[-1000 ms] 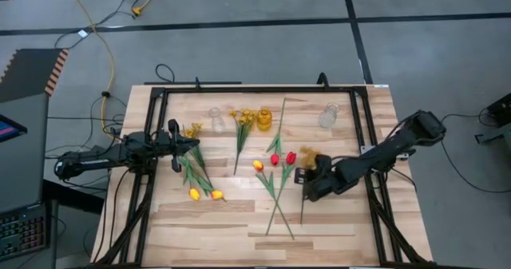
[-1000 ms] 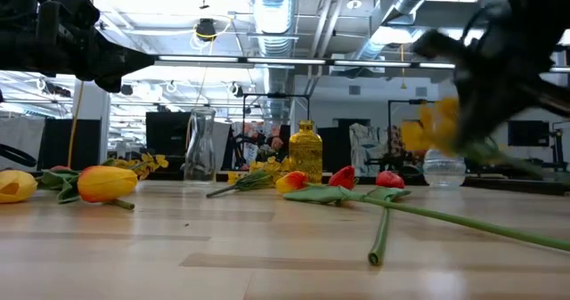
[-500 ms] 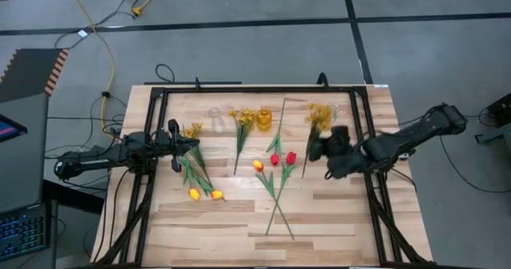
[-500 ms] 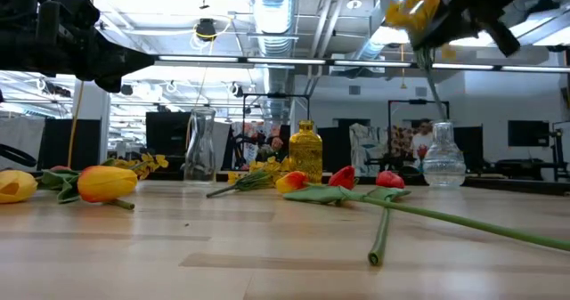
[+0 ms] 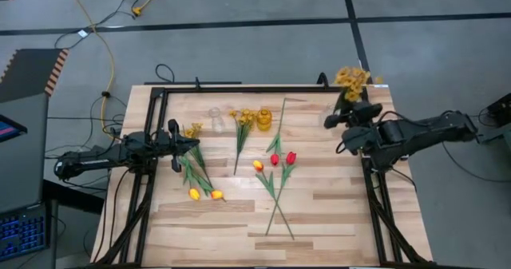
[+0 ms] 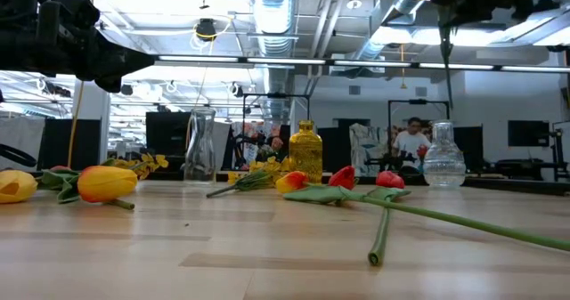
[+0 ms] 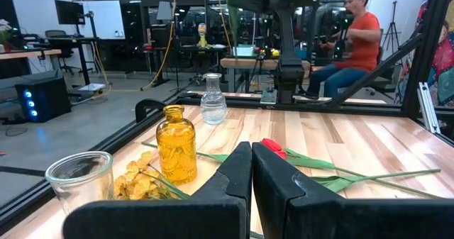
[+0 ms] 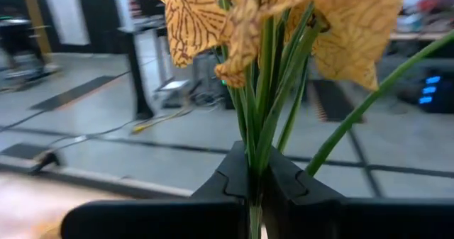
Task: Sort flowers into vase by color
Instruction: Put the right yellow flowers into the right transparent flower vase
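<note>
My right gripper [image 5: 341, 112] is raised near the table's far right corner, shut on a spray of mustard-yellow blossoms [image 5: 351, 79]. The spray's stem [image 6: 448, 68] hangs above a round clear vase [image 6: 443, 165]. An amber vase [image 5: 264, 119] and a tall clear vase [image 5: 216, 119] stand at the far side. Red tulips [image 5: 283, 158] lie mid-table, yellow-orange tulips [image 5: 206, 194] at the near left, and another yellow spray [image 5: 243, 119] beside the amber vase. My left gripper [image 5: 177, 145] waits shut at the left edge. My right gripper pinches the spray's bundled green stems [image 8: 257, 150] between its two fingers, just below the blossoms. The fingers come at the stems level and lie across them. The spray stands roughly upright, blossoms on top, its long stem hanging free and clear of the table.
A black frame [image 5: 239, 90] runs around the tabletop. A small yellow sprig [image 5: 193, 130] lies by my left gripper. A person [image 7: 351, 40] sits in the room beyond the table. Bare wood lies along the near edge [image 5: 319, 237].
My right gripper has risen and gone toward the table's far right corner, turning as it went. It has carried the yellow spray from low over the table up to upright, the stem lifted clear and now hanging over the round clear vase.
</note>
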Robot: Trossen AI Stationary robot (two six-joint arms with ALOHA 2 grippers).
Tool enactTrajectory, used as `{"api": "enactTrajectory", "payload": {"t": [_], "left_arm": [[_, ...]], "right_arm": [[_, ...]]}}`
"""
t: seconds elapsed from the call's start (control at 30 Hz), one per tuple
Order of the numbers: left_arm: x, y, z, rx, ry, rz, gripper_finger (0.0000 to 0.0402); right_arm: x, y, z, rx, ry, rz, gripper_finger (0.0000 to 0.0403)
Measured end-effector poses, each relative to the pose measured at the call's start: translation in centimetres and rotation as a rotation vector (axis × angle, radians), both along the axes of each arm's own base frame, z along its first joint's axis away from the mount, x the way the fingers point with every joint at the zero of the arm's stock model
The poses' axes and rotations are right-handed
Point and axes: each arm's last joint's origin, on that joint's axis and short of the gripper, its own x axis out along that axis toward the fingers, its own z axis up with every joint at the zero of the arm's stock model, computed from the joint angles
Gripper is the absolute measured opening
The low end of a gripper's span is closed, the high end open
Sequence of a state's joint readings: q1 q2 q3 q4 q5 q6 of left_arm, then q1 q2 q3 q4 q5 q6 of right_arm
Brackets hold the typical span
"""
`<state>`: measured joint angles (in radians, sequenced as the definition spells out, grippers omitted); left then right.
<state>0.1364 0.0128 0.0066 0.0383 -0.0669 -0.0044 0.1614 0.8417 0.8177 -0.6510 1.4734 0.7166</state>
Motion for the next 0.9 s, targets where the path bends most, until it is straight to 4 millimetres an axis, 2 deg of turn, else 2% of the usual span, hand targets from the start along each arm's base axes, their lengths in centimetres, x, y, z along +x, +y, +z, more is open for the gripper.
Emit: {"api": "enactTrajectory", "payload": {"t": [0.17,0.43,0.77,0.9], "left_arm": [[0.0,0.0,0.0,0.0,0.0,0.0,0.0],[0.0,0.0,0.0,0.0,0.0,0.001,0.0],[0.0,0.0,0.0,0.0,0.0,0.001,0.0],[0.0,0.0,0.0,0.0,0.0,0.004,0.0]], "right_arm": [[-0.1,-1.1,0.0,-0.036,0.022,-0.114,0.004],[0.9,-2.8,-0.8,-0.063,0.027,-0.262,0.004],[2.5,-4.2,-2.2,-0.063,0.027,-0.34,0.004],[2.7,-4.7,-2.4,-0.06,-0.023,-0.365,0.004]]}}
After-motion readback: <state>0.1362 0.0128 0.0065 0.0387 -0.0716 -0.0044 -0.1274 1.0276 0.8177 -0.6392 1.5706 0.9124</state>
